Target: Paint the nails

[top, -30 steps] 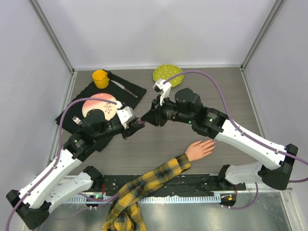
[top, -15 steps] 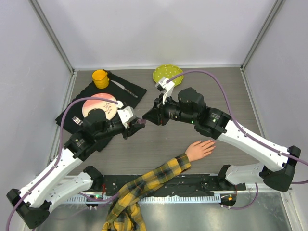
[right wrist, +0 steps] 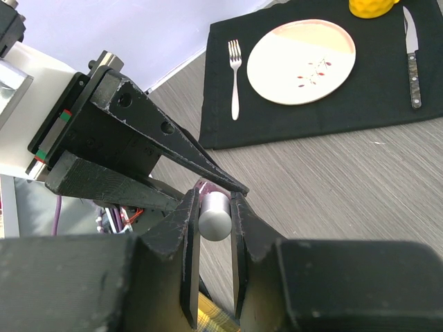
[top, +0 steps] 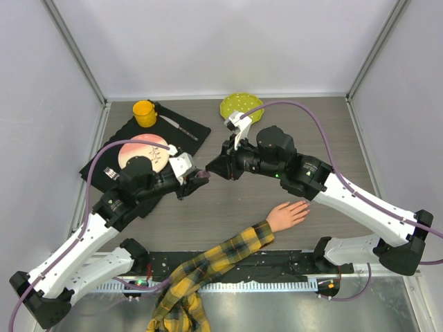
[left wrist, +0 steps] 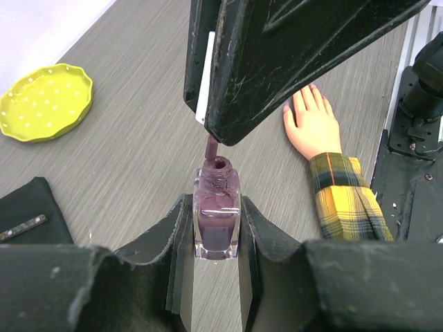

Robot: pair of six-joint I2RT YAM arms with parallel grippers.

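Two claws, from above: the left claw (top: 199, 178) and right claw (top: 213, 168) meet tip to tip over the middle of the worktop (top: 374, 138).
Mannequin hand, from above: the mannequin hand (top: 287, 214) lies flat, nearer the arm bases and well apart from both claws, with its plaid sleeve (top: 228, 256) trailing off the near edge.
Nails, from above: the nails sit at the fingertips pointing toward the right wall, too small here to make out.
Left claw, own camera: it is closed tight on the polish bottle (left wrist: 217, 221), a finger pressed to each flat side. The bottle is upright and its neck is open.
Brush: a thin brush stem (left wrist: 211, 146) dips into the neck. The right claw's black finger fills the top of the view and hides the stem's upper end.
Nails, left camera: the nails (left wrist: 313, 88) lie beyond the bottle and to its right, touching neither claw. They look faintly pink, but I cannot tell if they are painted.
Right claw, own camera: it is clamped on a round grey cap (right wrist: 213, 216). The left claw's fingers sit just behind the cap, which hides most of the bottle.
Far side: a black mat (right wrist: 346, 104) carries a plate (right wrist: 301, 61), fork (right wrist: 235, 69) and knife (right wrist: 413, 62).
Cut off: a yellow cup (right wrist: 374, 7) at the top edge, and a sliver of sleeve under the claw.
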